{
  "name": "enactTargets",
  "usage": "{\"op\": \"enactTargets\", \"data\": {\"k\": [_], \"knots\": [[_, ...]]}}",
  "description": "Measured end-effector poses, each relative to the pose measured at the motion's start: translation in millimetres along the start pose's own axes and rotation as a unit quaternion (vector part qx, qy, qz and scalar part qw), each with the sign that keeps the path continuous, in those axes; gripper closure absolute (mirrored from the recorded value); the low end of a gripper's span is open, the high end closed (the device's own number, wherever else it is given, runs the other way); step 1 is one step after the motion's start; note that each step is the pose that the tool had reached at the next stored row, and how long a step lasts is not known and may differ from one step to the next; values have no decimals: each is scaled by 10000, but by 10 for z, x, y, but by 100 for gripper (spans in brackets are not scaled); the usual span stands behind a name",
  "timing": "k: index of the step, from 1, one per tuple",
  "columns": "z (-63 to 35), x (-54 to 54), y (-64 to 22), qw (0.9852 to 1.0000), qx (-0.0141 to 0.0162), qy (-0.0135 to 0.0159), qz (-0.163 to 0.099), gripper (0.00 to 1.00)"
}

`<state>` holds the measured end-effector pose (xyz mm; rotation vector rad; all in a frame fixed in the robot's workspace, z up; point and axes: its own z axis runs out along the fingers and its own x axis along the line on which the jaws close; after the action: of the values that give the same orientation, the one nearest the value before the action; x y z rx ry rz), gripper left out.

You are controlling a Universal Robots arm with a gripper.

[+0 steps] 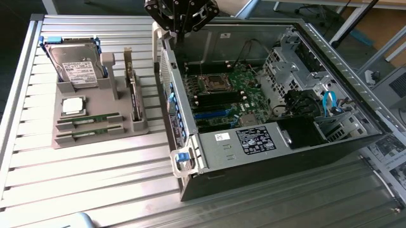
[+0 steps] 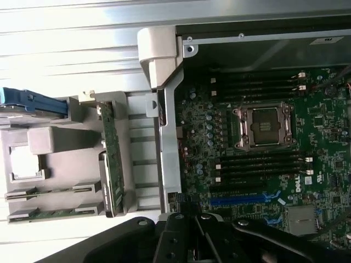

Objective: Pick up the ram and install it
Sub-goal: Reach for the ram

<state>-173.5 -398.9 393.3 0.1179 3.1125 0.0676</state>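
Observation:
Two ram sticks (image 1: 89,119) (image 1: 89,133), thin green boards, stand on their long edges in the front slots of a grey holder (image 1: 66,141) at the exterior view's left. In the wrist view they are the green strips (image 2: 52,193) (image 2: 55,212). My gripper (image 1: 180,40) hangs shut and holds nothing, just above the far end of the left wall of the open computer case (image 1: 266,156), well away from the sticks. Its black body (image 2: 189,222) is in the wrist view. Inside the case, the motherboard's dark memory slots (image 1: 219,99) (image 2: 258,163) flank the open processor socket (image 1: 212,83) (image 2: 266,126).
The holder also carries a silver hard drive (image 1: 76,66) with blue rails, a square silver processor (image 1: 73,105) and an upright green expansion card (image 1: 133,92). A blue latch (image 1: 182,159) sticks out at the case's front corner. Everything sits on a ribbed metal table (image 1: 95,190).

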Motion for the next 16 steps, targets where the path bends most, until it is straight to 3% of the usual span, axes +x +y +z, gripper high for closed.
{"op": "enactTargets", "data": {"k": [16], "knots": [[-9, 313, -23, 10000, 0, 0, 0, 89]]}}
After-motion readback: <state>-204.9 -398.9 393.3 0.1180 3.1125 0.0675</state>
